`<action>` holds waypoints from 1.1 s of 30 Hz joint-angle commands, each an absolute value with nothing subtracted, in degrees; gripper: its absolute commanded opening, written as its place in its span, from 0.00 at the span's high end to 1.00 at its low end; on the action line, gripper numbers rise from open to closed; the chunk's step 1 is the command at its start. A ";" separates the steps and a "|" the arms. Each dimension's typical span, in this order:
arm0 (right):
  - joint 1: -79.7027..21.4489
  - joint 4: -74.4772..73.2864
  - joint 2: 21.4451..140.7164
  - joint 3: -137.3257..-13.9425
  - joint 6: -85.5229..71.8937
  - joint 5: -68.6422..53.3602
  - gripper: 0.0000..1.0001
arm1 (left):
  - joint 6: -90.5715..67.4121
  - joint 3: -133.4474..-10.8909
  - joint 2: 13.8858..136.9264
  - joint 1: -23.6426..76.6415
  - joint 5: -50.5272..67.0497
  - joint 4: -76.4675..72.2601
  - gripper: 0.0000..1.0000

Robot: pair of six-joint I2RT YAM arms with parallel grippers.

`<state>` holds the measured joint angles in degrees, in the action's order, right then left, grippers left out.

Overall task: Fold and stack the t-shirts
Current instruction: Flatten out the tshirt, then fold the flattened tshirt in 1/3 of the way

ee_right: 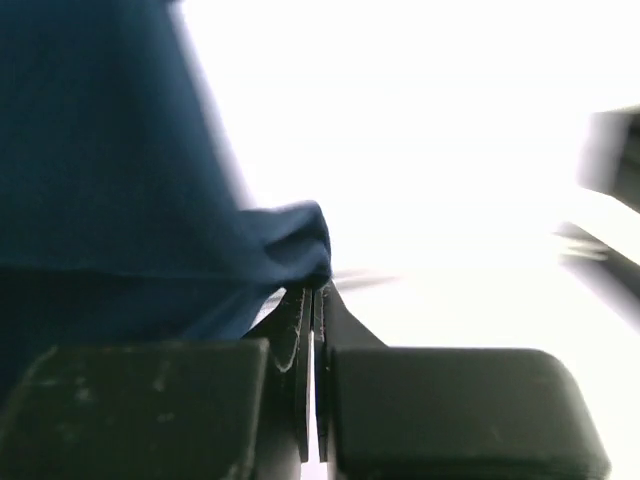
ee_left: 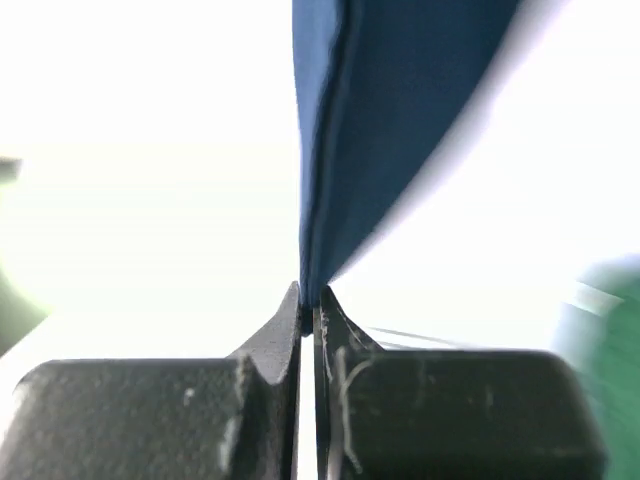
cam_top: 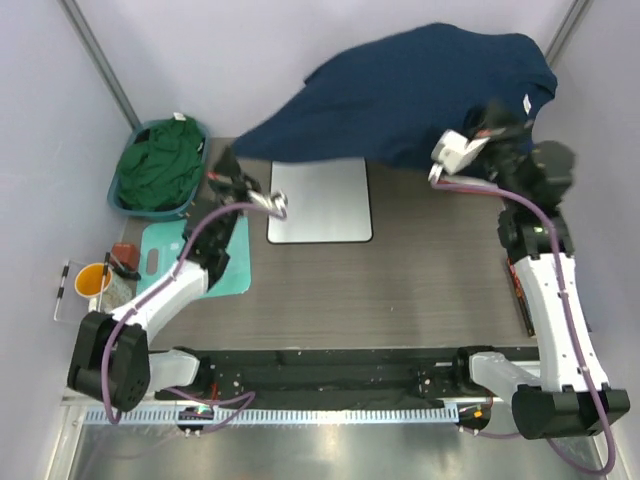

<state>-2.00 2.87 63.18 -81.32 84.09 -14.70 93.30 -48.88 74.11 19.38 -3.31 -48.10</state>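
A dark navy blue t-shirt (cam_top: 400, 90) hangs spread in the air over the back of the table, stretched between both grippers. My left gripper (cam_top: 224, 167) is shut on the shirt's lower left edge; in the left wrist view the cloth (ee_left: 380, 120) rises straight out of the pinched fingertips (ee_left: 310, 300). My right gripper (cam_top: 493, 120) is shut on the right side of the same shirt, and the right wrist view shows a bunched fold (ee_right: 100, 150) clamped at the tips (ee_right: 316, 285). A dark green t-shirt (cam_top: 160, 165) lies crumpled in a teal basket (cam_top: 118, 196) at the left.
A white rounded board (cam_top: 320, 200) lies flat on the table under the hanging shirt's lower edge. A flat teal mat (cam_top: 195, 255) sits beneath the left arm. An orange cup (cam_top: 93, 278) stands at the left edge. Grey walls close in both sides.
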 commanded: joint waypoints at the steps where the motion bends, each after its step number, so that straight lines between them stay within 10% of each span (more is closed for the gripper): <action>1: -1.67 -21.16 57.23 -58.24 86.65 -17.40 0.99 | 88.51 -30.62 58.83 20.39 -4.75 -34.84 1.00; 14: -2.55 -61.68 56.07 -56.42 93.69 -17.93 0.99 | 93.34 -21.18 30.68 19.16 9.31 23.25 1.00; 33: -2.55 -54.42 60.29 -59.41 90.37 -14.41 0.99 | 87.74 -35.50 37.86 19.16 6.51 34.55 1.00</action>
<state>-2.48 -61.21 58.54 -58.22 93.60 -15.70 91.74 -30.35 33.01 19.49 9.02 36.40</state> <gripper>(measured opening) 0.026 0.015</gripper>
